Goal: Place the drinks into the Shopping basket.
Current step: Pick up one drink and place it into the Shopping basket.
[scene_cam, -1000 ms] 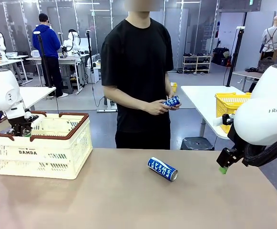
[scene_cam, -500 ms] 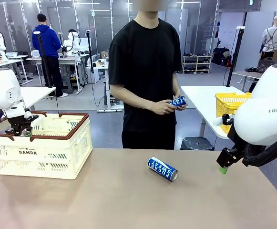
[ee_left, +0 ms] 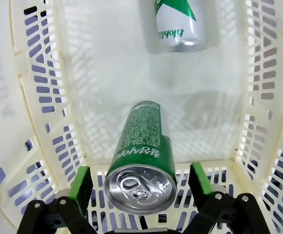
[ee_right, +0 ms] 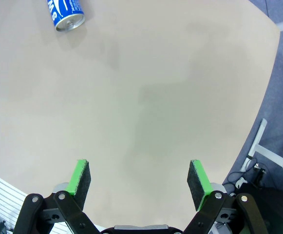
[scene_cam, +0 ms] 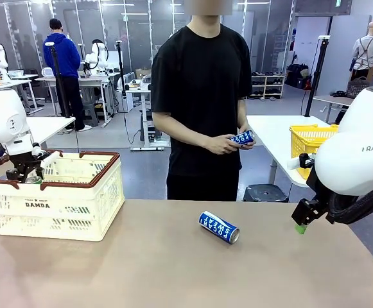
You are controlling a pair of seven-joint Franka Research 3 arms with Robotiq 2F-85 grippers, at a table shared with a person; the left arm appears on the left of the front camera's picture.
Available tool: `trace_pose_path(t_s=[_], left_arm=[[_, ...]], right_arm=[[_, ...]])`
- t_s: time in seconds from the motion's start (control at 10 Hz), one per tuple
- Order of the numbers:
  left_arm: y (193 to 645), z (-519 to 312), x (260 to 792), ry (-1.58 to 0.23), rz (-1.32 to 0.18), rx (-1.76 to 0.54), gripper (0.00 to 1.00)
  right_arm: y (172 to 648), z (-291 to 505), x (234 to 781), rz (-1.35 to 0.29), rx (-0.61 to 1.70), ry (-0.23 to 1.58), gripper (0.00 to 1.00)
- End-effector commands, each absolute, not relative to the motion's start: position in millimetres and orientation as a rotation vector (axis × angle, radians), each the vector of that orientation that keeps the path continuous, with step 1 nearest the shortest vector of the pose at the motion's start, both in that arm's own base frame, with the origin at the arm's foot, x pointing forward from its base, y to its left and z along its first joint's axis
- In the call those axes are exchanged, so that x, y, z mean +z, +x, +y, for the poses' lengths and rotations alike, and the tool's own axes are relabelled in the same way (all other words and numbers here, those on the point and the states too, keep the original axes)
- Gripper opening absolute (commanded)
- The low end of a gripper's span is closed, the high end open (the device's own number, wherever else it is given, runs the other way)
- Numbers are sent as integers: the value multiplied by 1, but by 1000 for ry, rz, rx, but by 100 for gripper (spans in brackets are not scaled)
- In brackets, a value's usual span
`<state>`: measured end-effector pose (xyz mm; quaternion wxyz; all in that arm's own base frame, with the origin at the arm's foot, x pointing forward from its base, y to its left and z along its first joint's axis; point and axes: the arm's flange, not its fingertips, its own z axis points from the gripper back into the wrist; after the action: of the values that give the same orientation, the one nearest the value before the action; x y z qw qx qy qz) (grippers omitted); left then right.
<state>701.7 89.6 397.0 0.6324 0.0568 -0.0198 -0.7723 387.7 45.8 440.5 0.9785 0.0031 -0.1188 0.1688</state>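
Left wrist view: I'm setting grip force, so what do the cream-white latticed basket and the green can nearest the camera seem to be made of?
The cream-white latticed basket looks like moulded plastic, matt and slightly translucent, with slotted walls formed in one piece. The green slim can is likely thin metal, probably aluminium: bare silvery top with a pull tab, glossy printed side.

Inside the Shopping basket [ee_left: 29, 122] my left gripper [ee_left: 140, 181] has little room — a green can [ee_left: 141, 151] sits between my spread pads [ee_left: 81, 183], touching neither, and lattice walls close both sides. A second green can [ee_left: 178, 24] lies farther along the floor. Below my right gripper [ee_right: 139, 178] the table [ee_right: 170, 97] is bare — the blue can [ee_right: 66, 12] lies well apart.
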Motion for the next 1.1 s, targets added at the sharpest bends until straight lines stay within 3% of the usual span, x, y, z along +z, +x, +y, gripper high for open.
trace_pose_path(t_s=[0.0, 1.0], left_arm=[[701, 89, 394, 124, -43, -1768, 100], [695, 87, 418, 145, -21, -1803, 100]], right_arm=[[386, 45, 439, -238, 344, 3, 100], [386, 45, 439, -238, 344, 3, 100]])
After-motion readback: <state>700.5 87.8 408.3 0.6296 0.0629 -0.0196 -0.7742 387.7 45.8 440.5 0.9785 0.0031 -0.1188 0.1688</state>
